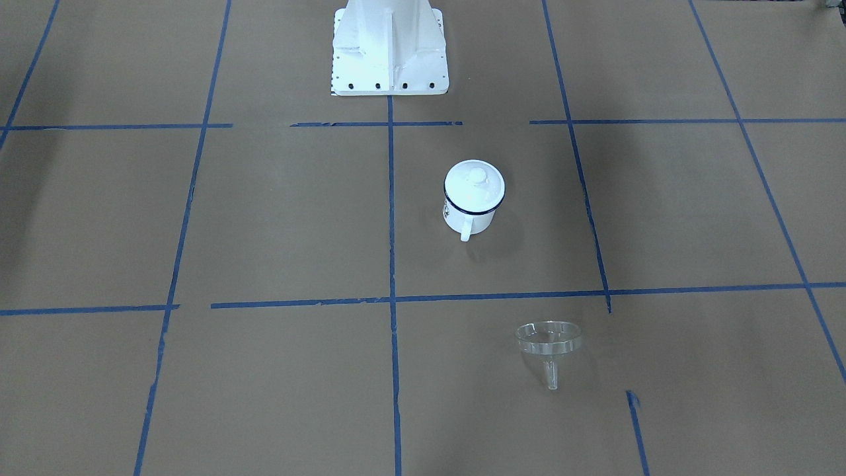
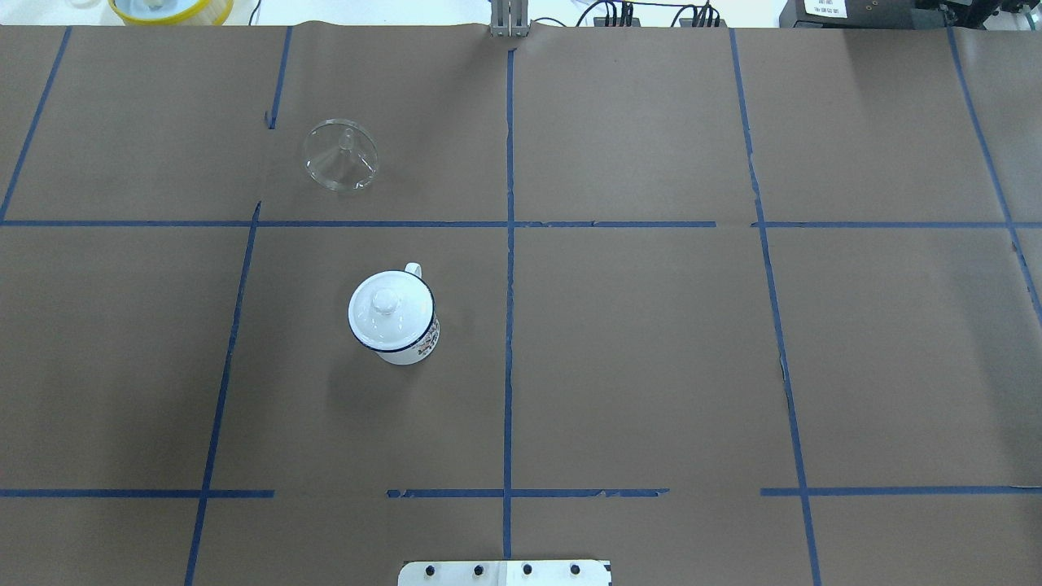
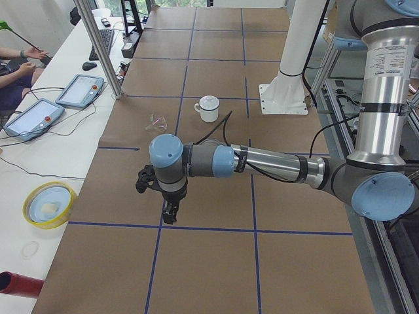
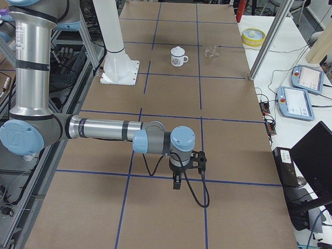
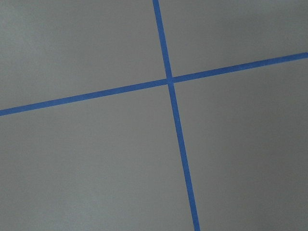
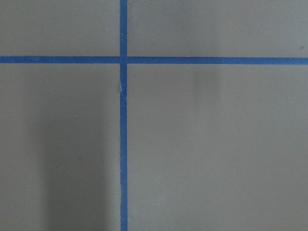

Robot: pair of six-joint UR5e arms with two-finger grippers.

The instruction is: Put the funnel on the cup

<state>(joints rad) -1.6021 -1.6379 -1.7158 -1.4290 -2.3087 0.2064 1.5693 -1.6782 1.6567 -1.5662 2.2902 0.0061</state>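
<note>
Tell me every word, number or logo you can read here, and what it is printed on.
Nothing here reads clearly.
On the side of the cup: a small coloured mark, too small to read; I cannot tell if it is lettering.
On the left arm: a white label with lines of print, too small to read.
On the black box past the table's far edge: a white sticker, blurred.
</note>
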